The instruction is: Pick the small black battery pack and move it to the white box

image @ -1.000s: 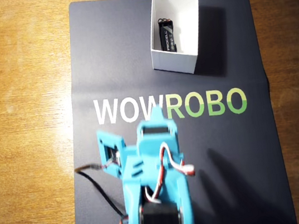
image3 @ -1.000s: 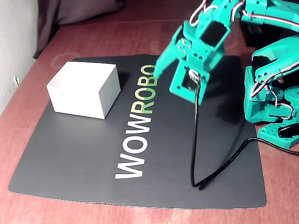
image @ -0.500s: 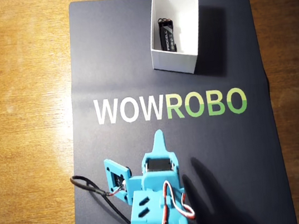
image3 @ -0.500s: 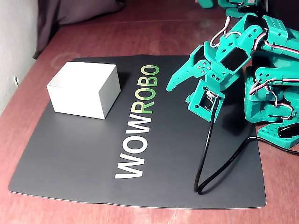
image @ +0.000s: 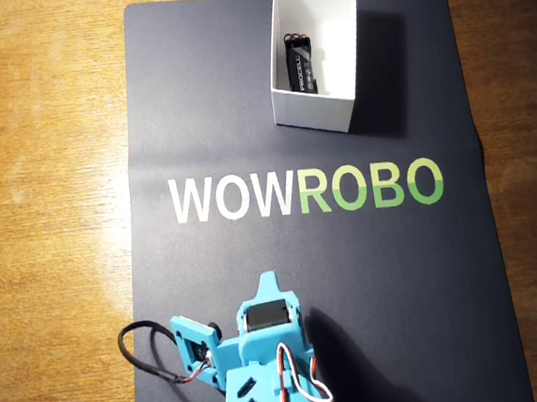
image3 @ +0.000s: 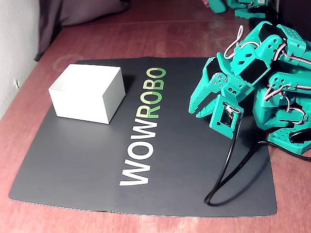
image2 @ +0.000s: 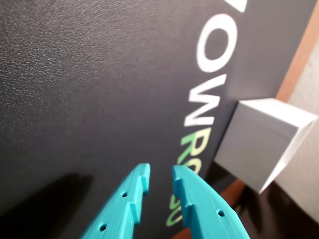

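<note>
Your overhead camera looks straight down on the black mat [image: 233,95] from high up, with the arm at the bottom edge; your fixed camera stands off one long side of the mat [image3: 97,160] and looks down across it, arm on the right; your wrist camera rides just behind the tool [image2: 160,180], very near the mat [image2: 89,74]; all three share the mat and the white box [image: 314,47] [image3: 87,93] [image2: 261,142].

A wooden surface [image: 35,195] carries a dark mat [image: 203,100] lettered "WOWROBO" [image: 306,193]. In the fixed view, a pale wall [image3: 17,43] stands at 9 o'clock, dark fabric [image3: 82,9] bunched at 11 o'clock.
</note>
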Controlling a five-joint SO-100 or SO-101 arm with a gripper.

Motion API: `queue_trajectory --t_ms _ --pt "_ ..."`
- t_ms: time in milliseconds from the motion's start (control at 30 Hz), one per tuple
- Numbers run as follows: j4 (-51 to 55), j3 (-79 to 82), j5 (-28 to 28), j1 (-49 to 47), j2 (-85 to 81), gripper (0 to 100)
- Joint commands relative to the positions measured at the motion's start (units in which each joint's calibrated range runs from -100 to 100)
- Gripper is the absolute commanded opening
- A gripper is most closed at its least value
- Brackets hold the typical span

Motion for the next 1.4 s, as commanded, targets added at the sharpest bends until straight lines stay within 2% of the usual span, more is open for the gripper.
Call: queue_trajectory --t_ms 0,67,1367 --pt "0.29 0.93 0.23 -0.55 -0.56 4" --pt "0.29 1.2 0.23 -0.55 -0.56 0" --pt "0.29 1.2 0.23 -0.08 -0.56 1"
